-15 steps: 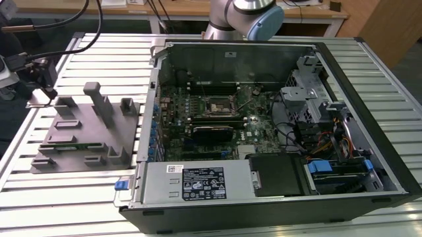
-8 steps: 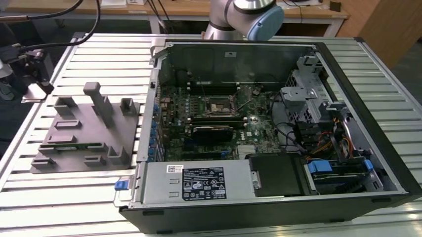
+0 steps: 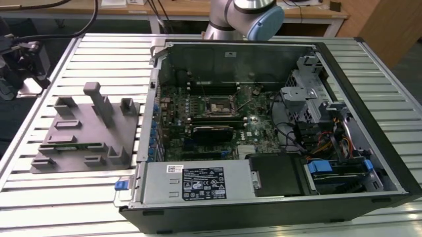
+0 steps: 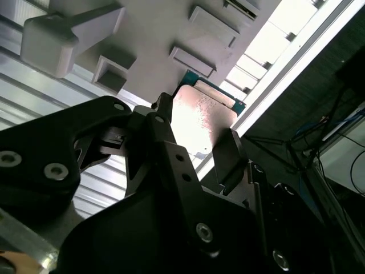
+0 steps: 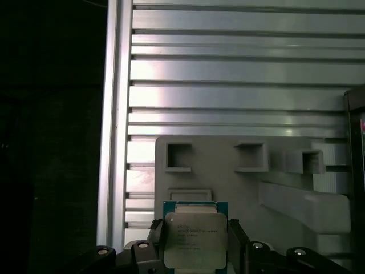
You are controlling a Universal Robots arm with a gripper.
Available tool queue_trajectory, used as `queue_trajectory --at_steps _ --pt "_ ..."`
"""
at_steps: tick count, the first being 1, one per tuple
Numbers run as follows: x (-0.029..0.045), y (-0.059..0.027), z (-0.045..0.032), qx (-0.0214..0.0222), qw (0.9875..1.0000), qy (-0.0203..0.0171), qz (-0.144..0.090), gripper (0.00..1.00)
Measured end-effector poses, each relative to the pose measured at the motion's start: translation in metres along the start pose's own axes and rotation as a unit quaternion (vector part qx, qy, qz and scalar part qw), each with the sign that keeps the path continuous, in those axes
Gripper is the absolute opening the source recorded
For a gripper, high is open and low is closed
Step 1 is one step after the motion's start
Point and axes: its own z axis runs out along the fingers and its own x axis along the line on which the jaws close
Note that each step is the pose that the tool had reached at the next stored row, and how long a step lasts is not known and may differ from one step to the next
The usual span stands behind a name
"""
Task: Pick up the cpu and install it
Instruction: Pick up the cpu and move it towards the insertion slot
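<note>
The cpu (image 5: 194,240) is a small square chip with a silvery top and a green rim. In both wrist views it sits between the black fingers (image 5: 157,242) of my gripper (image 5: 195,242), which is shut on its two opposite edges. The second wrist view has the cpu (image 4: 202,111) bright between the fingers (image 4: 228,151) of the gripper (image 4: 197,137). Behind it lies the grey plastic holder (image 5: 228,171), with its square pockets and blocks. The chip is clear of the holder (image 4: 148,34). In the exterior view the holder (image 3: 86,133) lies at the left of the open computer, and the dark socket frame (image 3: 219,106) sits on the motherboard.
The open computer case (image 3: 369,148) lies on a slatted aluminium table (image 3: 66,197). A silver box with a black label (image 3: 197,180) fills its near side, and drive bays and cables (image 3: 316,113) its right. The arm's base (image 3: 240,15) stands behind the case. The table edge (image 5: 111,114) borders dark floor.
</note>
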Motion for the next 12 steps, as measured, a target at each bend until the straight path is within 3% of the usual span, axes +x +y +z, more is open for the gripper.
queue_trajectory --at_steps 12 --pt "-0.0003 0.0026 -0.0226 -0.0015 1.0 0.0 0.0 0.53"
